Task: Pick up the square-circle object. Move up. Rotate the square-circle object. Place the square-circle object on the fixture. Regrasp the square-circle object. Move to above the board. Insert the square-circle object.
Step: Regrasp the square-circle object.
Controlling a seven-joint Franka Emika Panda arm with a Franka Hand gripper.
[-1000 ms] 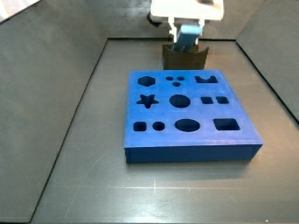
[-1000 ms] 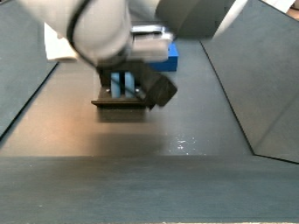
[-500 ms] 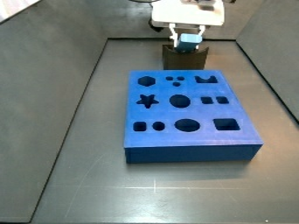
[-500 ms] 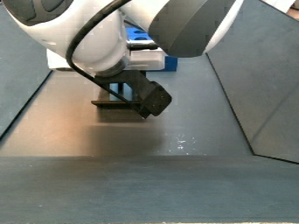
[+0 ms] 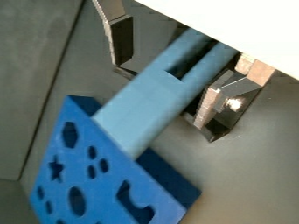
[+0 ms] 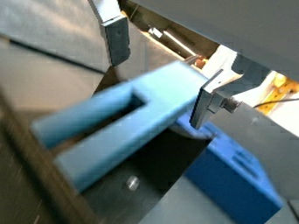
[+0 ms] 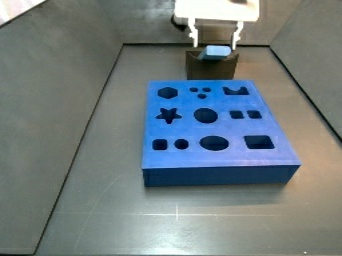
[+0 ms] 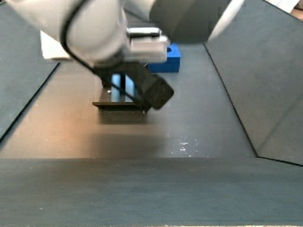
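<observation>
The square-circle object (image 7: 214, 50), a pale blue-grey bar, stands in the notch at the top of the dark fixture (image 7: 211, 68) at the back of the floor. My gripper (image 7: 214, 45) hangs tilted over it with a finger on each side. In both wrist views the bar (image 5: 152, 92) (image 6: 122, 118) lies between the fingers; one finger (image 5: 121, 39) stands clear of it and the other finger (image 6: 211, 87) is close against it. The jaws are open. The blue board (image 7: 221, 175) lies in front of the fixture. In a side view the arm hides most of the gripper (image 8: 124, 84).
Dark walls rise on both sides and behind the fixture. The board (image 8: 174, 58) shows behind the arm in a side view, and the fixture (image 8: 119, 105) stands in front of it. Bare dark floor lies around the board.
The arm shifted a little over the fixture and came back. The square-circle object has been lowered into the fixture's notch and let go.
</observation>
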